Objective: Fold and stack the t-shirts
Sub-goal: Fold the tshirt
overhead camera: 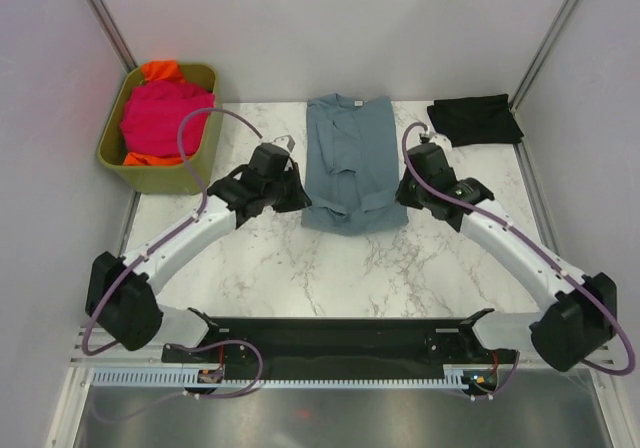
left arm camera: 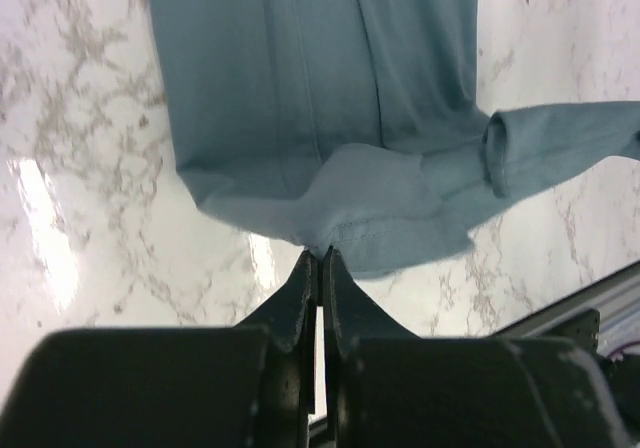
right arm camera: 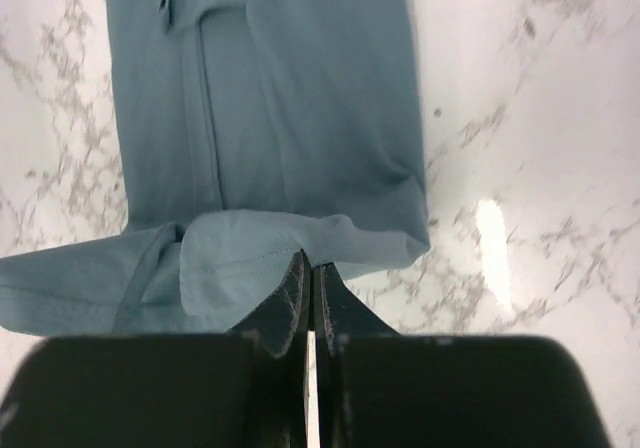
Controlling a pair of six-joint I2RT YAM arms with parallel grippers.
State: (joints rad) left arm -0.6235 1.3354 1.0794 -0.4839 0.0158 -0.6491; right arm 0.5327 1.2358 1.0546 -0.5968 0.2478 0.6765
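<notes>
A slate blue-grey t-shirt (overhead camera: 349, 163) lies as a long strip in the middle of the marble table, its near hem lifted and bunched. My left gripper (overhead camera: 298, 200) is shut on the hem's left corner (left arm camera: 322, 236). On the other side my right gripper (overhead camera: 402, 193) is shut on the hem's right corner (right arm camera: 318, 251). A folded black t-shirt (overhead camera: 476, 120) rests at the back right. The magenta-pink t-shirt (overhead camera: 166, 118) is piled in the bin over an orange t-shirt (overhead camera: 161, 69).
An olive-green bin (overhead camera: 204, 155) stands at the back left, off the table's corner. Grey walls and metal posts close in the back and sides. A black rail (overhead camera: 340, 333) carrying the arm bases runs along the near edge.
</notes>
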